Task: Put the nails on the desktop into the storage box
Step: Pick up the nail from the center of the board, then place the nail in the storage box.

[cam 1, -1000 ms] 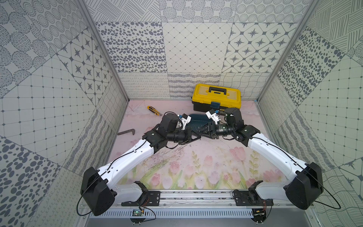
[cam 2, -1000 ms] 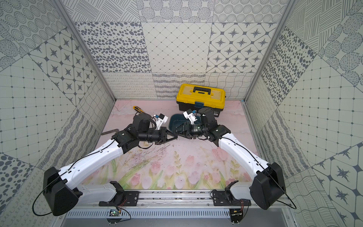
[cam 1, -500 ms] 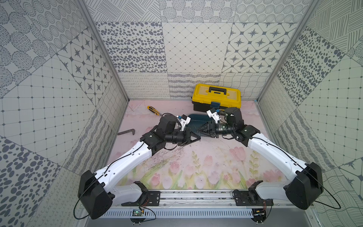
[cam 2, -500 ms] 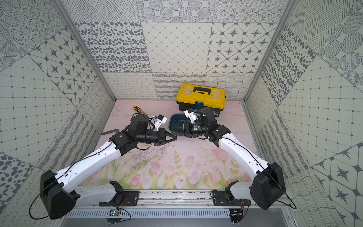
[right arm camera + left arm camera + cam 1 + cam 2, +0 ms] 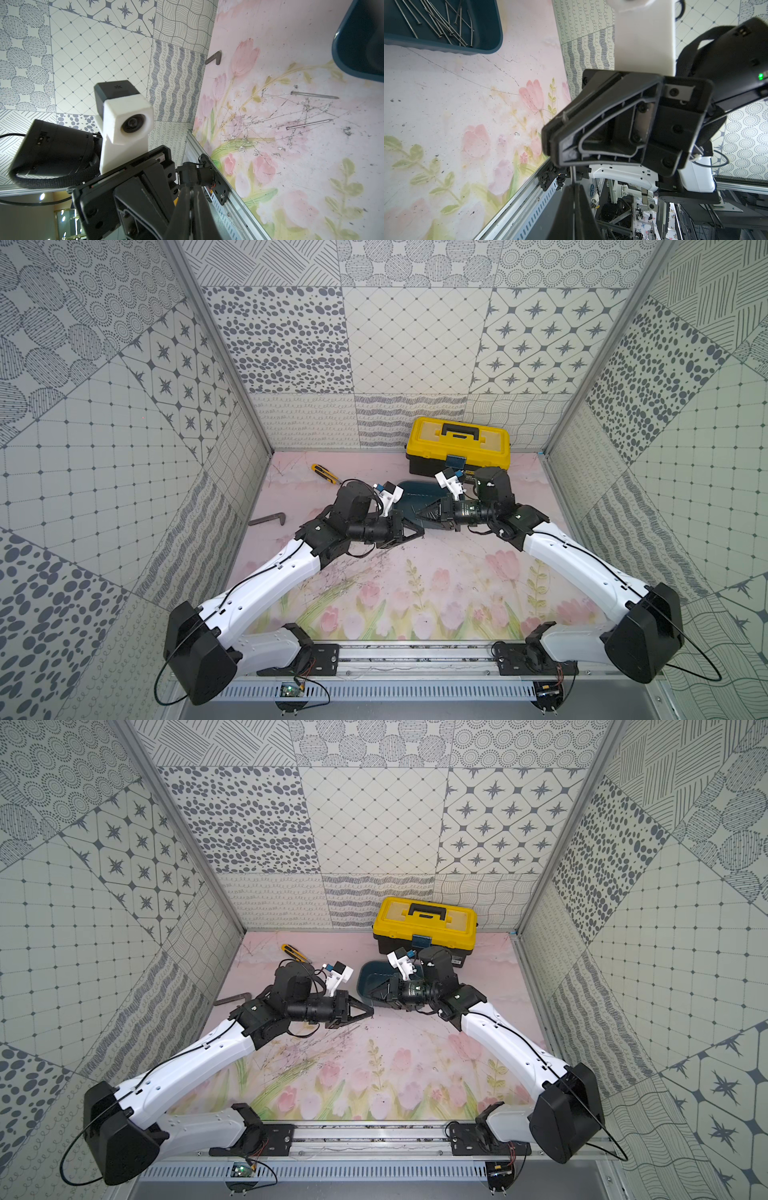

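At the far left of the desktop [image 5: 436, 572], an L-shaped bar [image 5: 269, 519] is seen lying flat by the side wall, and a yellow utility knife [image 5: 325, 473] is seen further back. The left gripper [image 5: 420, 531] is extended from that side and held level above the surface, its tip close to the near edge of the storage box [image 5: 415, 491]. In the left wrist view its fingers [image 5: 566, 207] are shown drawn near together with only a narrow slit between them; whether anything is pinched there cannot be told. Just beyond them a thin nail [image 5: 572, 173] is seen gripped crosswise in the clenched tips of the right gripper [image 5: 551, 143], its shaft pointed towards that slit. A heap of nails [image 5: 440, 25] is gathered inside the teal box, crossed over one another on its floor. One loose nail [image 5: 314, 95] and another loose nail [image 5: 309, 124] are seen on the scratched desktop, near the box but apart from it and from each other. In both top views the right gripper is held over the box's near part, tip to tip with the left one. At the right rear, a yellow-and-black toolbox [image 5: 457, 443] is set against the back wall, just behind the box.
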